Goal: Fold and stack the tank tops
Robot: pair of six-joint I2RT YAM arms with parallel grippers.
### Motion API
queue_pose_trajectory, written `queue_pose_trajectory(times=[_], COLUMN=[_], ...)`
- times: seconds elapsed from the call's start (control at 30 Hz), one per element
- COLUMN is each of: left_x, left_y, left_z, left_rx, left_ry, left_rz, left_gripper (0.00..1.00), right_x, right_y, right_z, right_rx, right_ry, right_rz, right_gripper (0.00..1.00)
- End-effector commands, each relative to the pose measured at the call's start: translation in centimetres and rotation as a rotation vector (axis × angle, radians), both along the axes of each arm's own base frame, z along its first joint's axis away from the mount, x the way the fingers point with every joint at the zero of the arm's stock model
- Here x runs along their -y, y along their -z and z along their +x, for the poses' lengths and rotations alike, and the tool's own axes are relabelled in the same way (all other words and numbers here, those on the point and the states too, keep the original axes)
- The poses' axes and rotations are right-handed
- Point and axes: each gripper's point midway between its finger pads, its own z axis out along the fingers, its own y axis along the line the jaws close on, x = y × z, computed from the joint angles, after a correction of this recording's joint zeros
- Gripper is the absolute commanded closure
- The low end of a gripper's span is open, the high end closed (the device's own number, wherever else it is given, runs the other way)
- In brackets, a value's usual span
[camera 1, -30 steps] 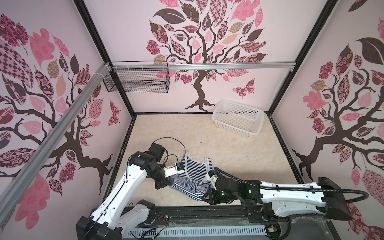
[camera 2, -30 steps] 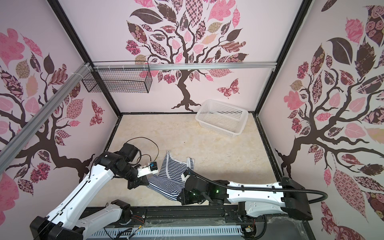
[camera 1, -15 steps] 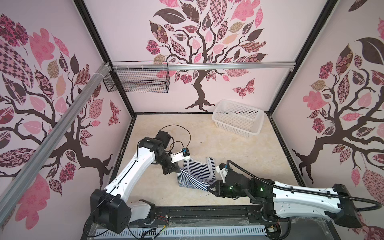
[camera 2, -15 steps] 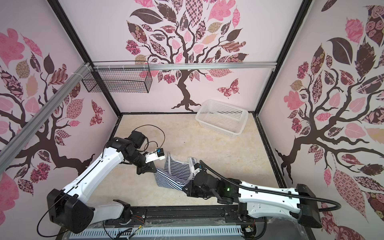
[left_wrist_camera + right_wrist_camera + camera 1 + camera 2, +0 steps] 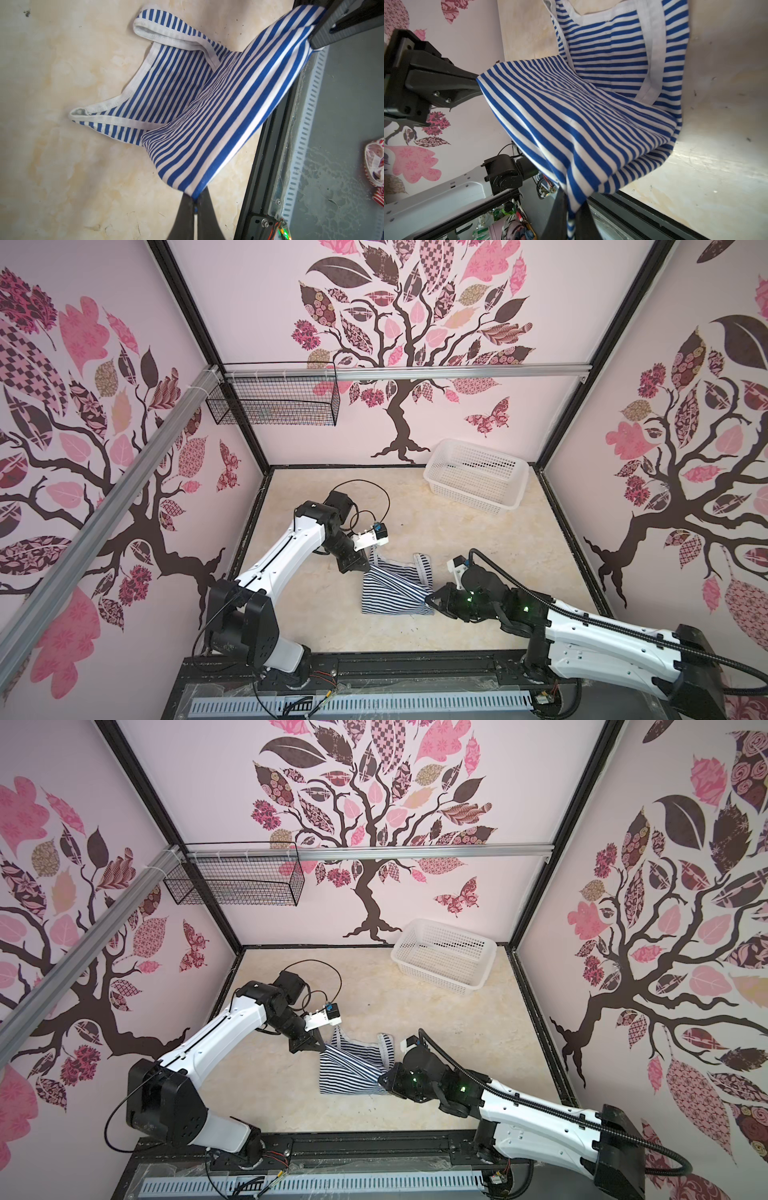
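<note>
Blue-and-white striped tank top (image 5: pixel 395 591) lies on the surface (image 5: pixel 465 543) between the arms, its hem lifted: left end effector (image 5: pixel 367 568) and right end effector (image 5: pixel 430 598) each pinch a hem corner, likely to fold it over the straps.

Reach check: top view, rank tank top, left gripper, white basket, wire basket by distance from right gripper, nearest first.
1. tank top: held by right gripper
2. left gripper: left, holding its other corner
3. white basket: far right
4. wire basket: back wall, left
</note>
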Motion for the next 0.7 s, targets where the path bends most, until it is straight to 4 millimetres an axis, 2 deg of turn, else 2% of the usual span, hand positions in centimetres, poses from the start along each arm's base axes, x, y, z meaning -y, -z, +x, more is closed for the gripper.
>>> queue_pose_trajectory(times=[0.0, 0.07, 0.23, 0.4, 0.57, 0.67], left_x=[0.7, 0.9, 1.4, 1.5, 1.2, 0.7], left_y=[-0.3, 0.1, 1.3, 3.4, 4.5, 4.2], left_z=[2.3, 3.3, 6.0, 8.5, 10.1, 10.2], left_rx=[0.041, 0.042, 0.013, -0.021, -0.043, -0.047], left_ry=[-0.027, -0.04, -0.084, -0.114, -0.153, -0.17], left_rz=[-0.025, -0.024, -0.023, -0.005, 0.001, -0.02], left_gripper=[1.0, 1.0, 1.0, 1.0, 1.0, 1.0], right_x=[0.5, 0.6, 1.1, 1.5, 1.1, 0.4], right_y=[-0.6, -0.7, 0.5, 1.7, 3.1, 3.7], right_z=[1.0, 1.9, 4.4, 7.4, 10.1, 11.1], right_rx=[0.004, 0.009, -0.02, -0.039, -0.059, -0.073], right_ry=[-0.01, -0.006, 0.009, 0.018, -0.003, -0.037], right_rz=[0.018, 0.023, 0.027, 0.044, 0.049, 0.048], right_gripper=[1.0, 0.99, 0.97, 0.95, 0.95, 0.96])
